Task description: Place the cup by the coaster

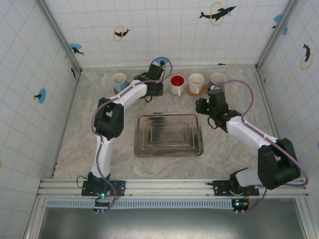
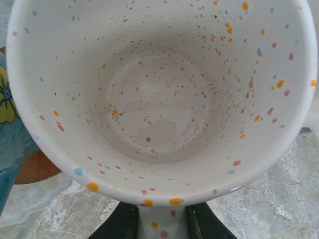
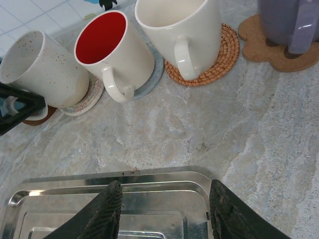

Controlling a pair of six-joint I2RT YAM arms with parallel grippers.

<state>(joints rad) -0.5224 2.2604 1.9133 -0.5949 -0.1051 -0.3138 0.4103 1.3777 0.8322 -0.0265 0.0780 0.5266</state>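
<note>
**Speckled cup clamped at the back row**

Left jaws are closed on the cup (image 2: 159, 109). The fingers (image 2: 117, 225) pinch a speckled strip of it at the bottom of the left wrist view; handle or wall, hard to say. We look straight down its mouth: white inside, dotted orange, pink and blue. Just beside it sits a blue mug (image 2: 6, 99), with a brown coaster (image 2: 35, 169) peeking out next to that.

From the right wrist view the cup is tilted, mouth leaning away from the red mug (image 3: 114, 50). Its base is down at a pale coaster (image 3: 87, 99). Whether it rests there fully, can't tell.

Right jaws stand open and hold nothing, their fingers (image 3: 107, 209) hovering over the back rim of the tray (image 3: 149, 181). Beyond them is a stretch of bare bench (image 3: 199, 129), then the row. The red mug is on a grey coaster (image 3: 152, 79), just beside the cup. Next comes the cream mug (image 3: 182, 30) on a woven coaster (image 3: 224, 50), then the purple mug (image 3: 284, 20) on a cork coaster (image 3: 271, 57).

From above, the left arm (image 1: 107, 119) reaches to the back of the bench. The right arm (image 1: 249, 132) angles in toward the middle. The tray lies flat in the centre between them.
</note>
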